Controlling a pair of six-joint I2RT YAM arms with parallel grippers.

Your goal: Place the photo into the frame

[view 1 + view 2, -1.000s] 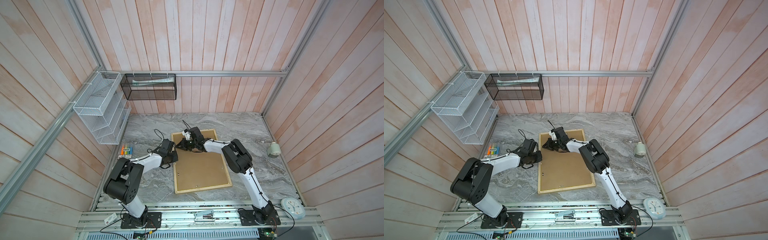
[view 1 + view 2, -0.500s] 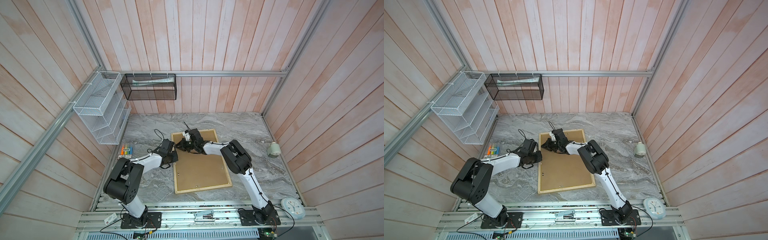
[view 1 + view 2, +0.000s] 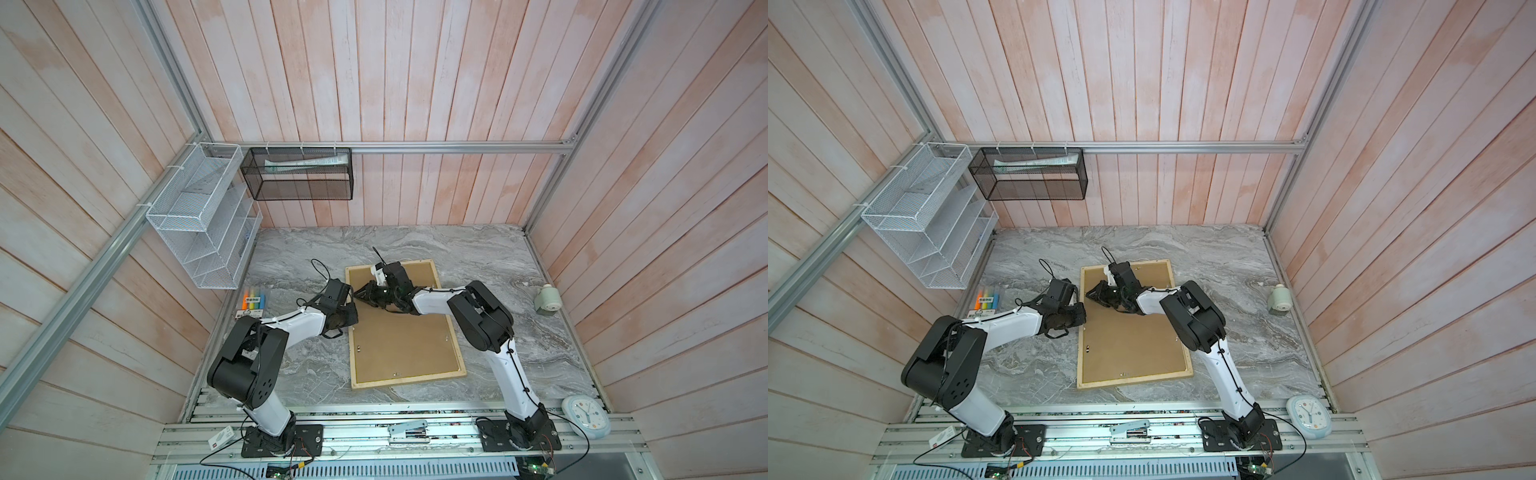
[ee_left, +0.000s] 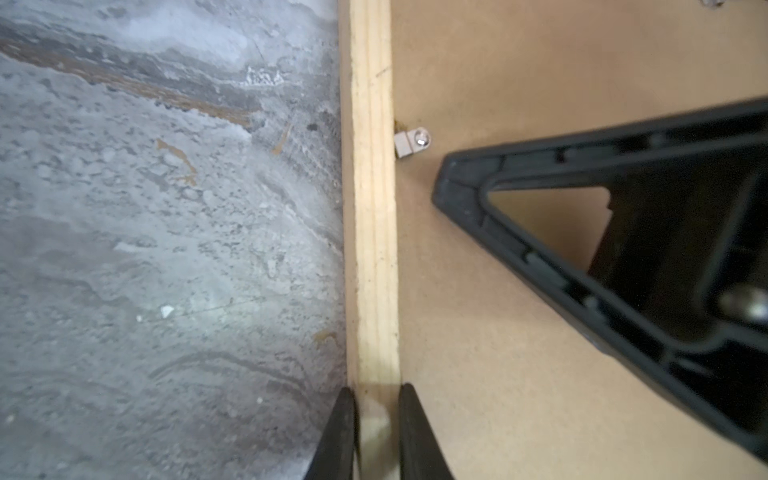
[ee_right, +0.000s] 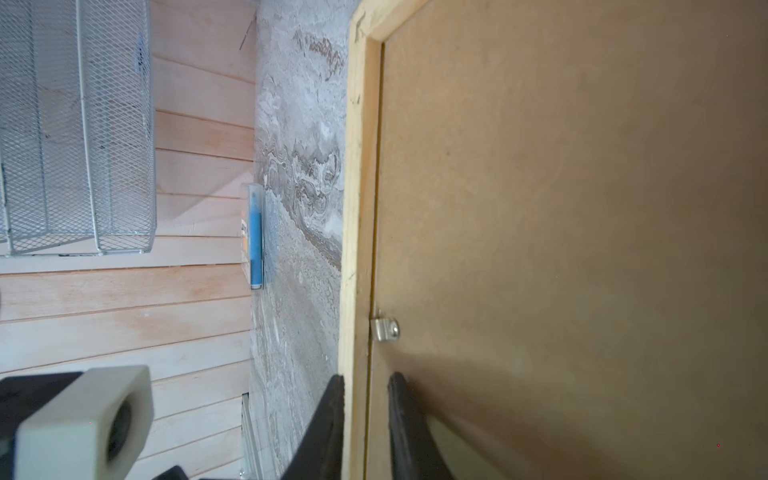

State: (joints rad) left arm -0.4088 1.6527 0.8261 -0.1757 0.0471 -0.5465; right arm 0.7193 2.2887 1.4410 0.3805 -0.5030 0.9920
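The frame (image 3: 407, 381) (image 3: 1133, 382) of pale wood lies face down on the marble table, with a brown backing board (image 3: 403, 345) filling it. The photo is hidden. My left gripper (image 3: 352, 311) (image 4: 377, 432) is shut on the frame's left strip (image 4: 374, 249). My right gripper (image 3: 358, 294) (image 5: 365, 415) reaches across to the same strip, farther back. It is open, with one finger outside the wood (image 5: 357, 208) and the other over the board, a gap showing. A metal tab (image 5: 384, 329) (image 4: 411, 142) sits just ahead of it.
A pack of coloured markers (image 3: 254, 300) lies left of the frame. A white wire rack (image 3: 203, 220) and a black mesh basket (image 3: 299, 174) hang on the walls. A small pale green device (image 3: 547, 300) stands at the right, and a clock (image 3: 586, 415) lies on the front rail.
My right gripper's jaws have parted a little over the frame's left strip. The left gripper keeps its hold and has not moved.
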